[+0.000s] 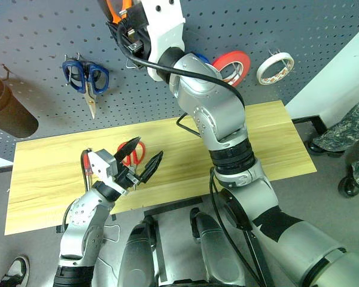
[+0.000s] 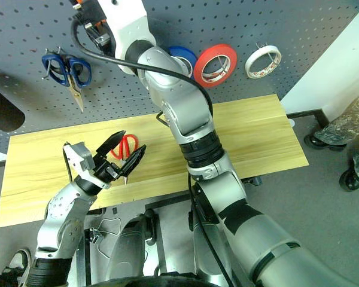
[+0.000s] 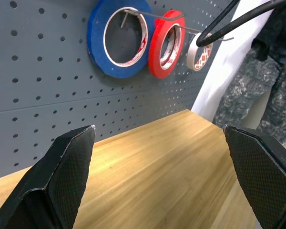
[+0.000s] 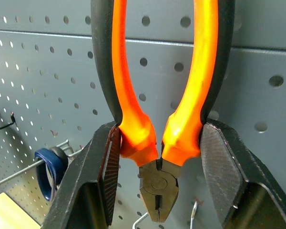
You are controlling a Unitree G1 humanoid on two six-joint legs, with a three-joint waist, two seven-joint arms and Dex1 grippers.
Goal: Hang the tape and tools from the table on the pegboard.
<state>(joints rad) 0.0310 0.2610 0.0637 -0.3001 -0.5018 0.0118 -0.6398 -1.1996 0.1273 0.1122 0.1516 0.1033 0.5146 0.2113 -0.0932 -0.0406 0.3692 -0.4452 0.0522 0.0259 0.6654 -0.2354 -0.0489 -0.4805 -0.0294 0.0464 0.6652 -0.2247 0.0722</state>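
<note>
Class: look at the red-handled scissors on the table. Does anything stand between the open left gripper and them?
Nothing visible does. The left gripper hovers open above the table, and the scissors lie below its fingers with only bare wood around them.

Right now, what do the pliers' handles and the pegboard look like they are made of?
Orange-and-black pliers handles: apparently smooth rubbery or plastic sleeves, glossy on the orange, over a dark metal head. Dark grey perforated pegboard: probably painted sheet metal or hardboard, judging by its matt, flat, evenly holed face; I cannot say which.
</note>
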